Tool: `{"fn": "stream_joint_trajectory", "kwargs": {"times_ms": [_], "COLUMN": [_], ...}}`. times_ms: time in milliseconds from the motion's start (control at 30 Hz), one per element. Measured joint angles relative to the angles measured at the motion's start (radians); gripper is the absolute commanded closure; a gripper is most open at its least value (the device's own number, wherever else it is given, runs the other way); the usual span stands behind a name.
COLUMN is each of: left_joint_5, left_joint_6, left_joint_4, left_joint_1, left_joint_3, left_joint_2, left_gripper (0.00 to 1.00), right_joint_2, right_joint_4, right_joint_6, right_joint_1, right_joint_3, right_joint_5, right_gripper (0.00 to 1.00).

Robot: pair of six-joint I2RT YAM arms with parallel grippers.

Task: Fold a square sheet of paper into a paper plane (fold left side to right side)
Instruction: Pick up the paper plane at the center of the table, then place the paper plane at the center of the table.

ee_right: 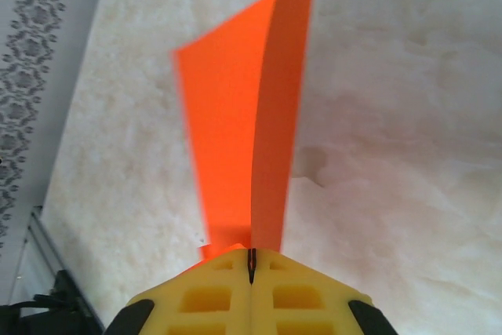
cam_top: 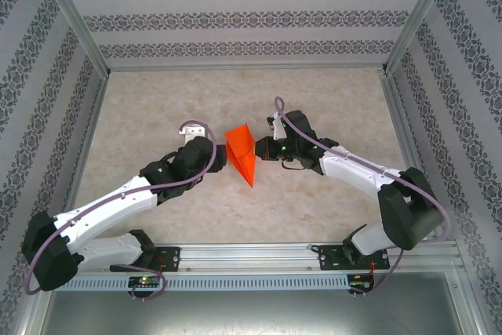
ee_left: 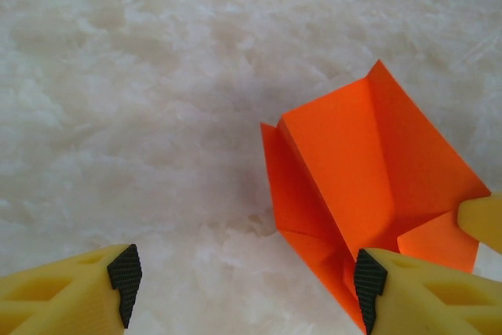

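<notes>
Creased orange paper (ee_left: 369, 170) near spread left claw (ee_left: 247, 286), perhaps touching.

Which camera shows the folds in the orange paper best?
Left wrist view: the orange paper sits close, flaps and creases plain. Top external shows a small, distant wedge; right wrist shows it edge-on, pinched by the right gripper.
</notes>
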Motion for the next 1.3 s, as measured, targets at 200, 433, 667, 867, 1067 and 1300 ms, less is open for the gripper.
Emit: {"fn": "stream_joint_trajectory", "kwargs": {"times_ms": [200, 433, 667, 867, 1067, 1300], "left_joint_5": [-0.025, -0.025, -0.024, -0.025, -0.025, -0.025], "left_joint_6": [0.000, -0.001, 0.000, 0.000, 0.000, 0.003], "left_joint_4": [-0.011, -0.027, -0.030, -0.030, -0.030, -0.029], "left_joint_1": [0.000, 0.000, 0.000, 0.000, 0.000, 0.000], "left_joint_3": [0.000, 0.000, 0.006, 0.017, 0.017, 0.017], "left_joint_2": [-0.026, -0.014, 0.021, 0.031, 0.029, 0.017], "left_gripper": [0.24, 0.24, 0.23, 0.23, 0.22, 0.22], "right_joint_2": [0.204, 0.249, 0.065, -0.052, 0.004, 0.134], "right_joint_4": [0.192, 0.222, 0.041, -0.189, -0.284, -0.348], "right_joint_6": [0.042, 0.034, -0.055, -0.103, -0.087, -0.070], "right_joint_1": [-0.105, -0.176, -0.176, -0.104, 0.060, 0.111], "right_joint_3": [-0.114, -0.178, -0.177, -0.090, -0.011, 0.056], "right_joint_5": [-0.088, -0.097, 0.024, 0.200, 0.246, 0.278], "right_gripper": [1.00, 0.85, 0.53, 0.41, 0.36, 0.39]}}
